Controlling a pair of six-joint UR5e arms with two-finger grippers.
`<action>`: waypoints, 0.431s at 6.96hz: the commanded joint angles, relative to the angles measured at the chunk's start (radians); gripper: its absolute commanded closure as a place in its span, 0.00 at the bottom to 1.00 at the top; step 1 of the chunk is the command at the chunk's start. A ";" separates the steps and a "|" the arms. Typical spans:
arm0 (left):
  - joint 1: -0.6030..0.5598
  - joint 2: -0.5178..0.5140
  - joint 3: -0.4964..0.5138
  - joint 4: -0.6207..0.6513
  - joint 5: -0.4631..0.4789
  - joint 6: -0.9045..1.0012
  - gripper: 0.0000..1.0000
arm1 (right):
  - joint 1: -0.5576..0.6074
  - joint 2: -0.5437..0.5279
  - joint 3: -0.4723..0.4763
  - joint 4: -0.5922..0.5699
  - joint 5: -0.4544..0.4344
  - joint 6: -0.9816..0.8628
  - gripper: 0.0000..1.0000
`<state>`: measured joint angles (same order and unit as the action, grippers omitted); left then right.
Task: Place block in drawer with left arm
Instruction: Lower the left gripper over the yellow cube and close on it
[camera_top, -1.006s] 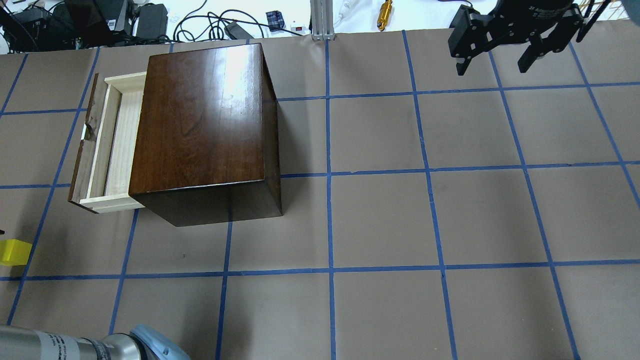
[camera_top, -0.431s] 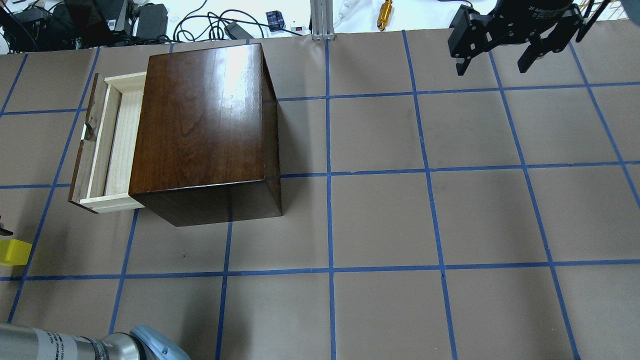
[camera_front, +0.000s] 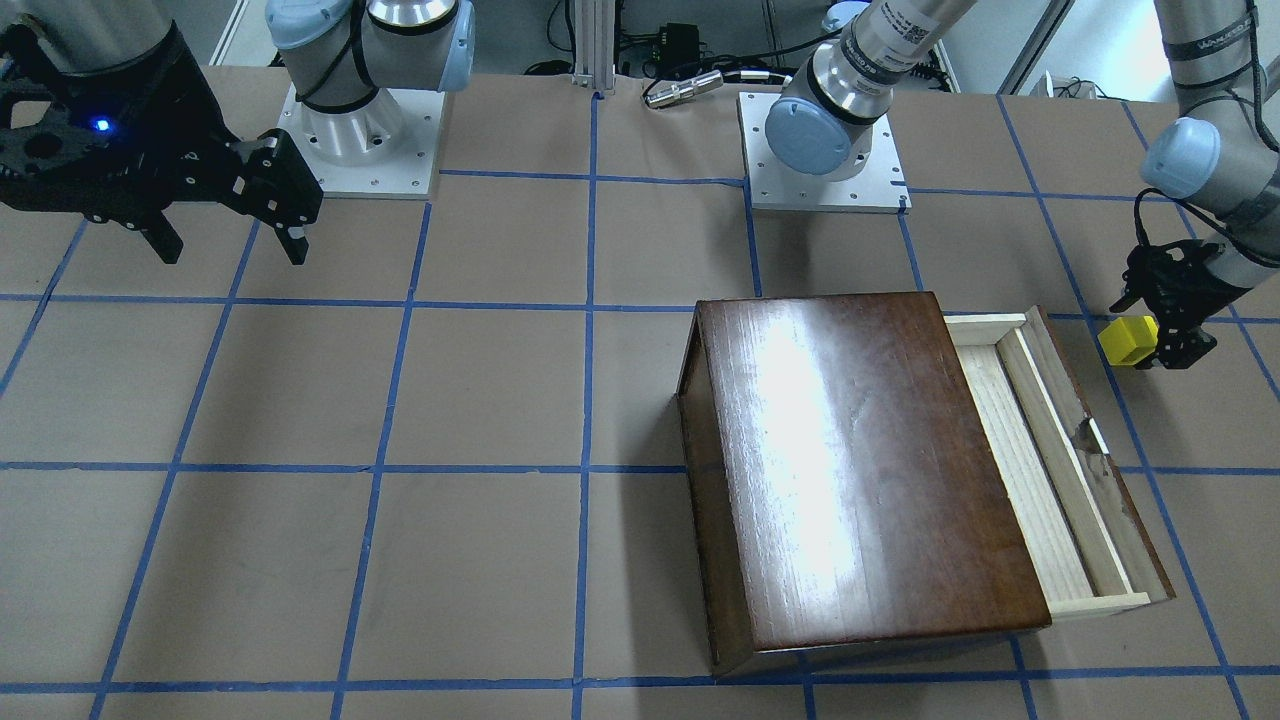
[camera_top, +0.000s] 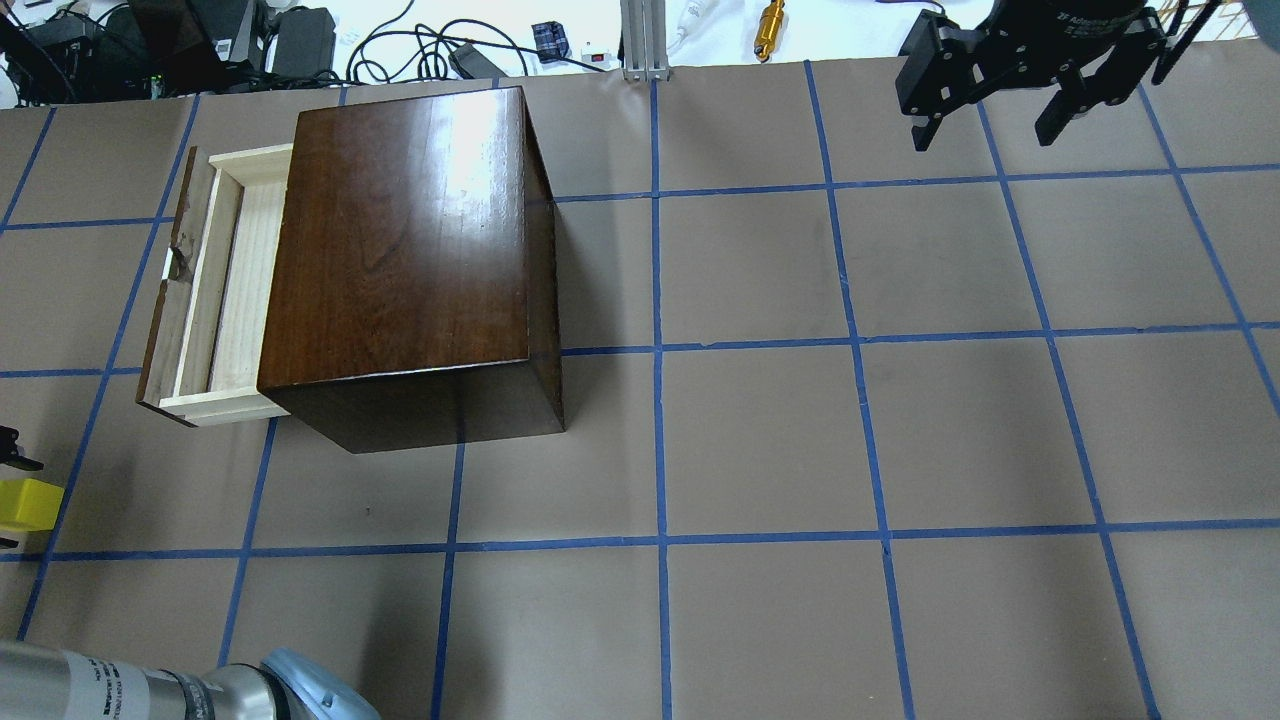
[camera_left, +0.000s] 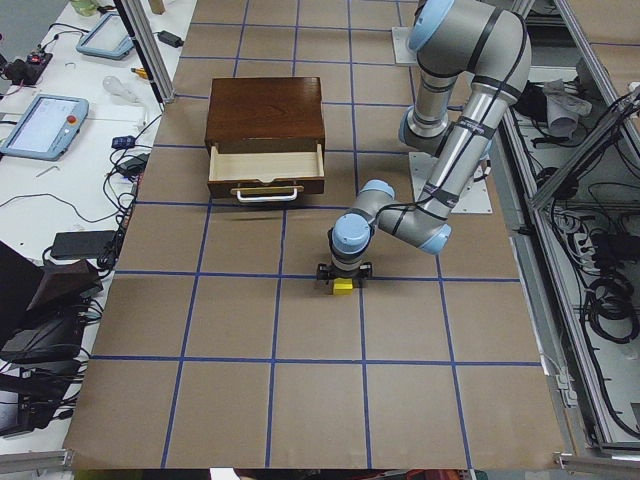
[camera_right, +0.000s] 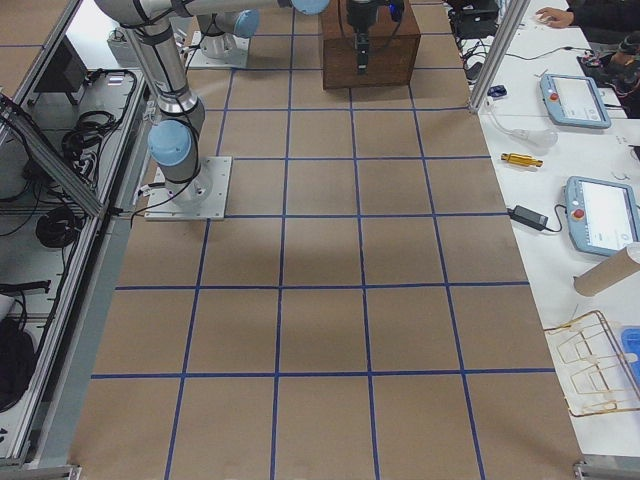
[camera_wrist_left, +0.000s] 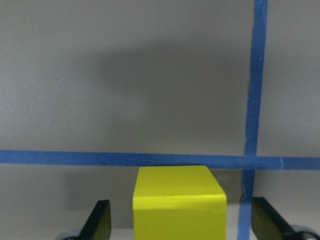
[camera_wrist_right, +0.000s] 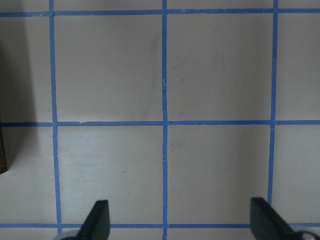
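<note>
The yellow block (camera_wrist_left: 179, 200) sits on the brown table paper, between the fingertips of my left gripper (camera_wrist_left: 182, 222). The gripper is open, with a gap on each side of the block. In the front-facing view the left gripper (camera_front: 1165, 320) stands over the block (camera_front: 1128, 340), just beyond the drawer's far corner. The drawer (camera_top: 225, 290) is pulled out of the dark-brown cabinet (camera_top: 400, 230) and its pale tray holds nothing. The block (camera_top: 25, 503) lies at the overhead view's left edge. My right gripper (camera_top: 985, 125) hangs open and empty far off at the back right.
Blue tape lines cross the table (camera_top: 760, 440). The cabinet (camera_front: 860, 460) stands between the two arms. Cables and small gear (camera_top: 420, 40) lie beyond the table's far edge. The left arm's elbow (camera_top: 300, 690) shows at the near edge.
The left gripper's fingertips have come slightly further into the overhead view on both sides of the block. The block, drawer and right gripper have not moved.
</note>
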<state>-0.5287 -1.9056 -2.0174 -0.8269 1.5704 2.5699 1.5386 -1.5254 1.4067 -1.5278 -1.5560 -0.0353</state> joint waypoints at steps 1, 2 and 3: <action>0.001 -0.006 0.000 0.002 -0.001 0.004 0.00 | 0.000 0.001 0.000 0.000 0.000 0.000 0.00; 0.001 -0.006 0.005 0.003 0.002 0.006 0.00 | 0.000 0.001 0.000 0.000 0.001 0.000 0.00; 0.001 -0.007 0.003 0.003 0.002 0.004 0.00 | 0.000 -0.001 0.000 0.000 -0.001 0.000 0.00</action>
<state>-0.5277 -1.9115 -2.0145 -0.8243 1.5712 2.5743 1.5386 -1.5251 1.4067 -1.5279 -1.5558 -0.0353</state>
